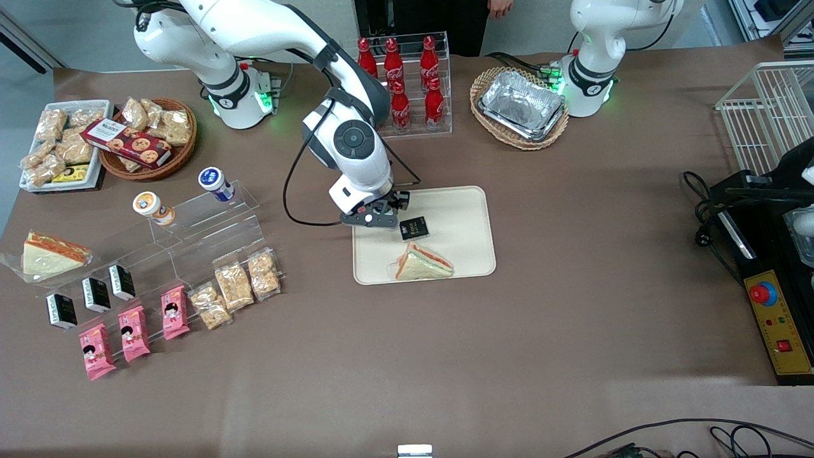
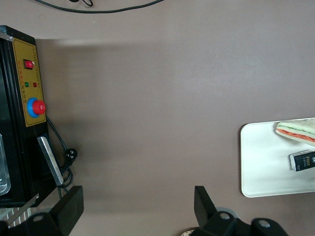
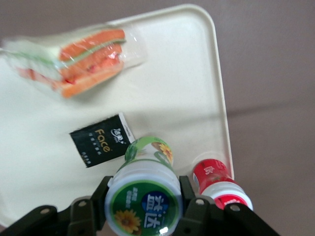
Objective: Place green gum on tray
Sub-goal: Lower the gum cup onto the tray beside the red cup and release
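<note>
The green gum (image 3: 144,189), a small bottle with a green body and a white lid bearing a green label, sits between the fingers of my right gripper (image 3: 144,199), which is shut on it. In the front view the gripper (image 1: 375,217) hangs over the edge of the beige tray (image 1: 461,213) that lies toward the working arm's end, and it hides the bottle there. The bottle is above the tray floor (image 3: 172,78); it does not touch it. The tray also shows in the left wrist view (image 2: 266,167).
On the tray lie a wrapped sandwich (image 1: 423,262) and a black "Face" packet (image 1: 414,228). A red bottle (image 3: 216,183) is at the tray's rim beside the gum. An acrylic shelf (image 1: 210,222) carries an orange-lidded bottle (image 1: 151,207) and a blue one (image 1: 215,182). Cola bottles (image 1: 400,76) stand farther back.
</note>
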Available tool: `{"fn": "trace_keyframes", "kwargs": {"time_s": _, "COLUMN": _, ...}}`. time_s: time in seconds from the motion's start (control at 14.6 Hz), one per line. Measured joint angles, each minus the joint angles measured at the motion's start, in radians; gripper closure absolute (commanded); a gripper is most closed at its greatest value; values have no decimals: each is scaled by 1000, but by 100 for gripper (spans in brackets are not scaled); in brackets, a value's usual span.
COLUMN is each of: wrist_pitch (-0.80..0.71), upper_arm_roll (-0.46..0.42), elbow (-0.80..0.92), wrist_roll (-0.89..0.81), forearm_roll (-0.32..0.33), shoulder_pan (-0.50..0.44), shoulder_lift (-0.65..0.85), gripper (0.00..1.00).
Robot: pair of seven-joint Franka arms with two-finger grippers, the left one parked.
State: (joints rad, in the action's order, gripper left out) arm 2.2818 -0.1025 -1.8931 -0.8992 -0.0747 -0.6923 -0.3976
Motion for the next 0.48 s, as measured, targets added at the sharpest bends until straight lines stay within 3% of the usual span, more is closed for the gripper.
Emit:
{"fn": "trace_keyframes", "kwargs": {"time_s": 0.27, "wrist_pitch": 87, "upper_arm_roll": 0, "elbow": -89, "wrist_roll": -20, "forearm_roll": 5, "shoulder_pan": -20, "shoulder_lift": -3, "gripper": 91}}
{"fn": "trace_keyframes", "kwargs": {"time_s": 0.48, "wrist_pitch": 108, "upper_arm_roll": 0, "elbow": -102, "wrist_roll": -22, "forearm_roll": 20, "shoulder_pan": -23, "shoulder_lift": -21, "gripper": 82}}
